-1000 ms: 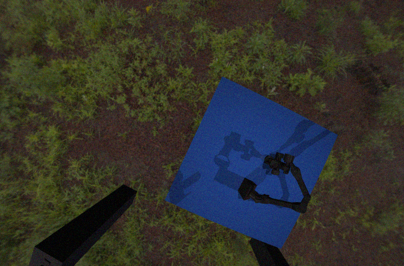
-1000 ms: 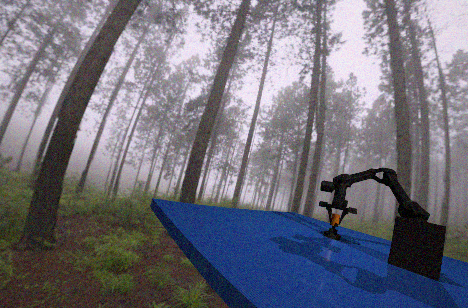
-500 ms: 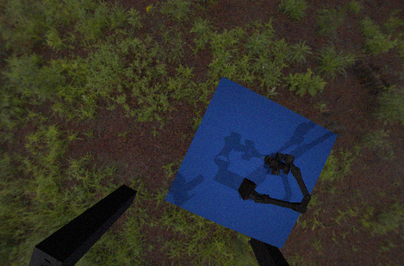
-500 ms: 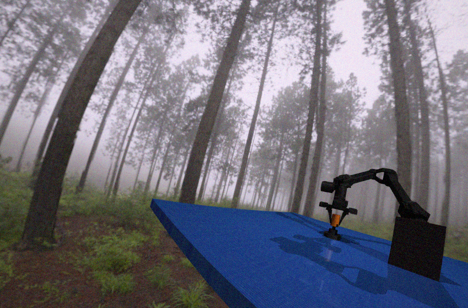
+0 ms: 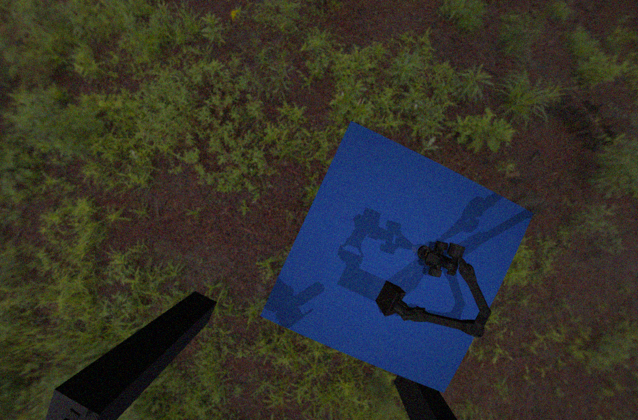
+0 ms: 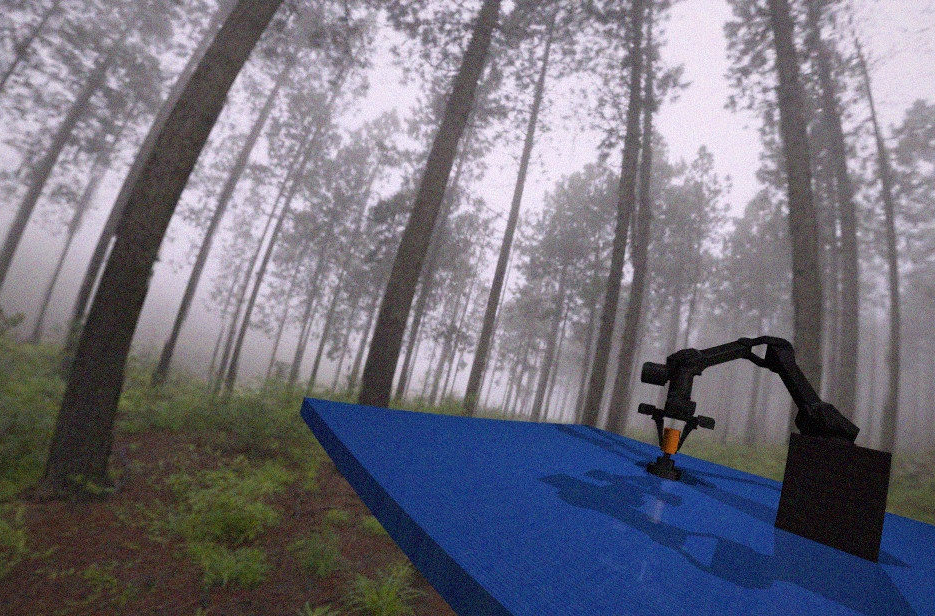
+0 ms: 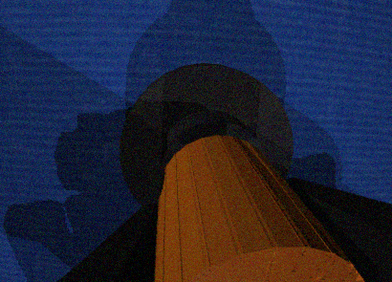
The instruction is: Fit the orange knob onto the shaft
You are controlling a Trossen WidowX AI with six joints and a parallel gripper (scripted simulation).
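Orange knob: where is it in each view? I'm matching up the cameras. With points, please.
Top: cannot be made out; the gripper (image 5: 422, 253) (image 6: 669, 444) is right of centre.
Exterior: orange knob (image 6: 670, 440) (image 7: 229, 203), lower right, between the fingers.
Wrist: bottom centre.
Shared landmark: blue tabletop (image 5: 379, 173) (image 6: 447, 464) (image 7: 354, 45).

orange knob (image 6: 670, 440) (image 7: 234, 203), ribbed, upright above the dark round pedestal (image 6: 663, 472) (image 7: 206, 83), seemingly not fully down
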